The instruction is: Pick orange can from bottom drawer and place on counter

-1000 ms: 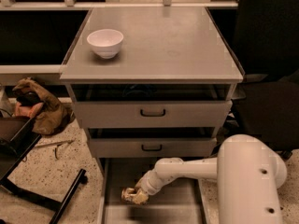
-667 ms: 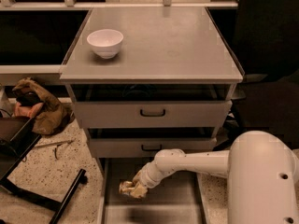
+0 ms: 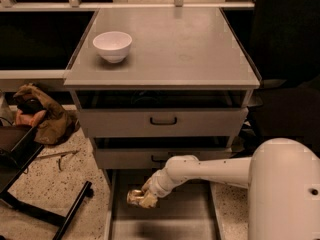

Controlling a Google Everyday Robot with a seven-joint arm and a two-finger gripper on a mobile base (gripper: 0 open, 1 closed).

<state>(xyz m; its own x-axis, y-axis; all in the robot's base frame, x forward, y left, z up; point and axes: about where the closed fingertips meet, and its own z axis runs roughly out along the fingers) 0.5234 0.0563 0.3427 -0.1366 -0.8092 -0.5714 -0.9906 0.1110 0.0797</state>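
Since the picture taken a second ago, the orange can (image 3: 135,197) is seen shifted slightly up and to the left, and the arm (image 3: 210,168) behind it is raised by a small amount. The can is held in the gripper (image 3: 145,199), which is clenched around it, the pale fingers being wrapped on its right side. The can is found over the left part of the bottom drawer (image 3: 170,221), close to the left side wall, and it appears to be lifted clear of the bare grey floor, though the gap beneath it cannot be made out with certainty. The drawer is pulled out towards the camera.

Above it, two closed drawers (image 3: 163,120) with dark handles are stacked, and these are topped by the counter (image 3: 175,49). A white bowl (image 3: 112,45) is set near the counter's left edge; the remainder of the slab is bare.

The step in hand is judged to be the lift-out: the grasp is made, and the can is being drawn up from the drawer. For the next move, the can must be raised and brought forward past the two drawer fronts and the counter's overhanging front edge before it can be carried over the top. A landing spot well apart from the bowl is called for.
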